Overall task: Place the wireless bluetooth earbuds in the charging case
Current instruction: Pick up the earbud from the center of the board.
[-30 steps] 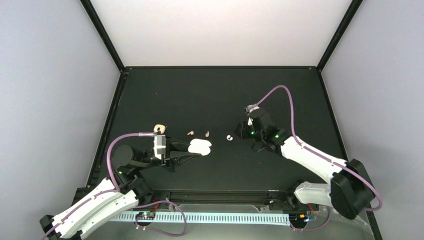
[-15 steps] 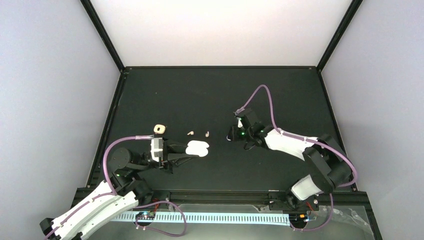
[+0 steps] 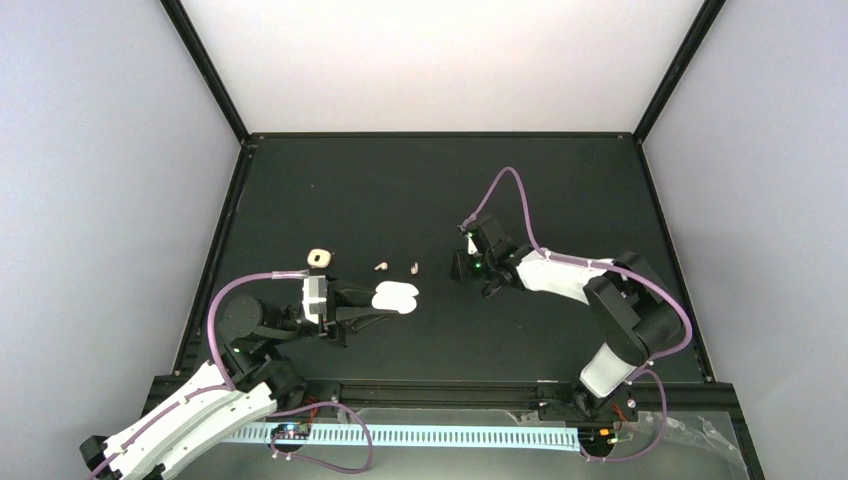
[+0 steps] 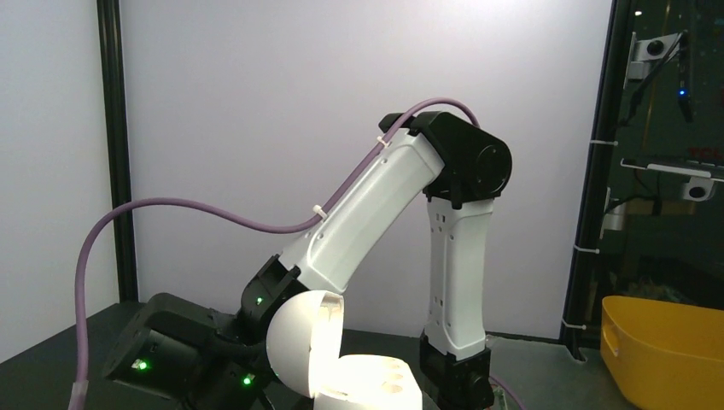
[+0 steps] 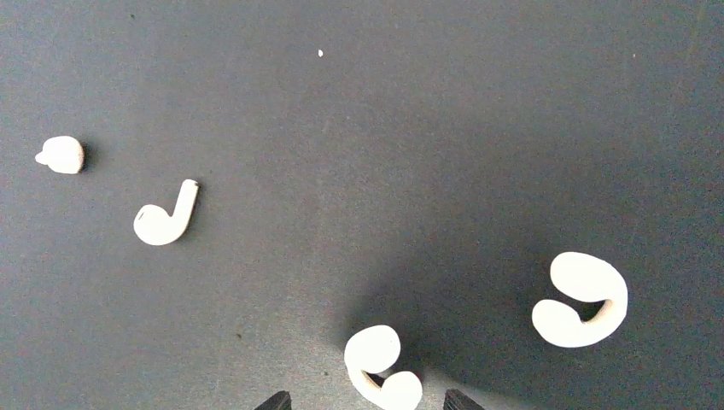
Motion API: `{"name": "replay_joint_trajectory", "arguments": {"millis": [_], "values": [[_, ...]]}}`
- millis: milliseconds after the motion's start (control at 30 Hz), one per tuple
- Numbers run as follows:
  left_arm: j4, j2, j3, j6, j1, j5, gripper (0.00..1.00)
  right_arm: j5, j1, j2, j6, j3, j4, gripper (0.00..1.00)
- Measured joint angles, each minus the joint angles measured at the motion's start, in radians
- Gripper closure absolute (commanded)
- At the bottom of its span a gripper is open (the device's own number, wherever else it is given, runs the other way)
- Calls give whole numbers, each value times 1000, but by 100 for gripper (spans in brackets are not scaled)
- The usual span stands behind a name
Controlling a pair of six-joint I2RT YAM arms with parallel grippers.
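Nearest the arm bases, the left fingers (image 3: 362, 310) are clamped on the open charging case (image 3: 397, 296), which is held up above the tabletop (image 3: 400, 180). The left wrist view shows its lid tipped back and two wells facing up, both apparently unfilled. Hold the case level and motionless so the wells make a fixed target.

A little farther out, the right fingers (image 5: 277, 401) hang half spread and grip nothing. They straddle a curled earbud (image 5: 382, 367), with bare tabletop showing on either side of it. The step in hand is judged to be picking up this earbud.
- Centre the earbud between the tips and come straight down.
- Close slowly. A piece this small and smooth will likely skid or flip if one tip touches first.

A second curled earbud (image 5: 580, 299) lies near but outside the fingers. It does not block the grasp, though a sideways correction could knock it. On the opposite side, well apart, lie a stemmed earbud (image 5: 165, 217) and, beyond it, a small earbud (image 5: 61, 155). Lift high before crossing to the case so these loose pieces are not swept.

Beyond the left wrist sits a beige ring-shaped piece (image 3: 319, 257), apart from the case and out of the way. Farthest off, past the tabletop edge, is a yellow bin (image 4: 666, 342).
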Motion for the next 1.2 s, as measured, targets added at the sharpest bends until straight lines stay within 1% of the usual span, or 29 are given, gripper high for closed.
{"name": "replay_joint_trajectory", "arguments": {"millis": [167, 500, 700, 800, 1033, 1200], "values": [[0, 0, 0, 0, 0, 0, 98, 1, 0, 21, 0, 0, 1, 54], [0, 0, 0, 0, 0, 0, 98, -74, 0, 41, 2, 2, 4, 55], [0, 1, 0, 0, 0, 0, 98, -97, 0, 35, 1, 3, -7, 55], [0, 3, 0, 0, 0, 0, 98, -93, 0, 6, -5, 5, -23, 55], [0, 6, 0, 0, 0, 0, 99, -94, 18, -5, -60, 95, -85, 58], [0, 7, 0, 0, 0, 0, 98, -108, 26, 38, -81, 151, -107, 59]]}}
